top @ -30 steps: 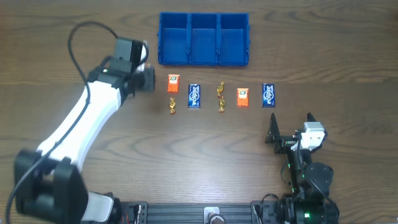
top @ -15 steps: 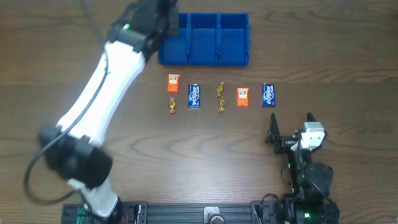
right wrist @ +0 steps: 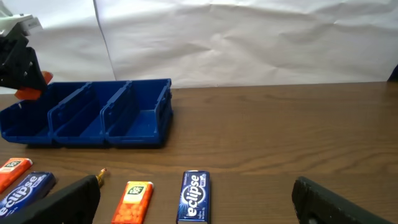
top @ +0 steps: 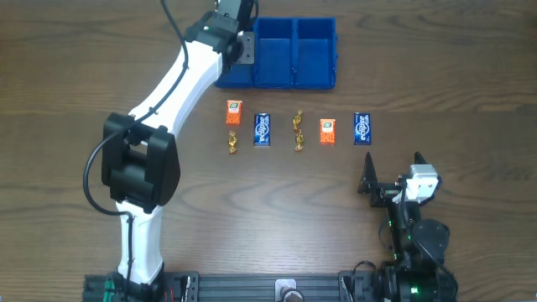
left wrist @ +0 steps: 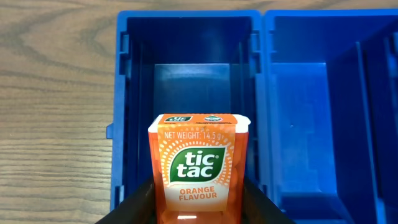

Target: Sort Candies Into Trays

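With nothing yet binned, one orange box is gripped by the left fingers over the tray, seven candies are left lying just beside the tray, and the right fingers are spread apart.

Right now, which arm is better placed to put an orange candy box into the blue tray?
Left. Its jaws hold the orange box above the blue tray's leftmost compartment; the right arm sits far from it, jaws open.
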### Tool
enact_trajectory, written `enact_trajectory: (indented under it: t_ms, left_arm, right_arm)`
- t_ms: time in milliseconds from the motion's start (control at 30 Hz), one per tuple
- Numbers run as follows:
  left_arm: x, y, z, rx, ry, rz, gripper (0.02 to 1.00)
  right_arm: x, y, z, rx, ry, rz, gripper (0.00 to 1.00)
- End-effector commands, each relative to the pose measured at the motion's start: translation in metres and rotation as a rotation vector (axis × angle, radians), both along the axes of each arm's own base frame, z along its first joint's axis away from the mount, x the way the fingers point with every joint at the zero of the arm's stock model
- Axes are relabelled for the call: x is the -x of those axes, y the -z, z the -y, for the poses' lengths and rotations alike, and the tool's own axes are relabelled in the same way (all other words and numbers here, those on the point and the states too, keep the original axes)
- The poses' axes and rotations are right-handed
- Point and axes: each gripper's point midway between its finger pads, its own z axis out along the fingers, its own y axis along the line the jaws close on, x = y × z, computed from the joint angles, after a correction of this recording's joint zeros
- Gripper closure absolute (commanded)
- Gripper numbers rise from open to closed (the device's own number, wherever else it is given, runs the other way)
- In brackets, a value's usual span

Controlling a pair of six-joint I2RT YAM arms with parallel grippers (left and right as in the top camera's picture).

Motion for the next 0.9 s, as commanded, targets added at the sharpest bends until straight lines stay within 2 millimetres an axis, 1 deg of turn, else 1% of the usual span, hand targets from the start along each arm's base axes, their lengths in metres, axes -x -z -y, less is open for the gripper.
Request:
enact_trajectory:
  t_ms: [33,367,500,600,900]
  left_arm:
    - [-0.009,-0.003,-0.006,0.04,-0.022,0.005,0.844]
    - [-0.01,0.004,-0.008,0.055,-0.017,-0.013,0.849]
    - [-0.01,0.016,-0.005,0.062,-0.008,-0.035,0.847]
    - [-0.01,0.02,-0.005,0.06,-0.008,-0.041,0.844]
    - [-0.014,0.018,-0.004,0.067,-0.007,-0.025,0.816]
  right_arm:
    - [0.0,0.001,-0.001,0.012,-0.004,0.001,0.003]
    - [0.0,0.001,-0.001,0.012,-0.004,0.001,0.003]
    - [0.0,0.001,-0.001,0.012,-0.004,0.001,0.003]
    - [0.0,0.001,-0.001,0.012,-0.004,0.001,0.003]
    - [0.0,0.001,-0.001,0.012,-0.004,0.001,0.003]
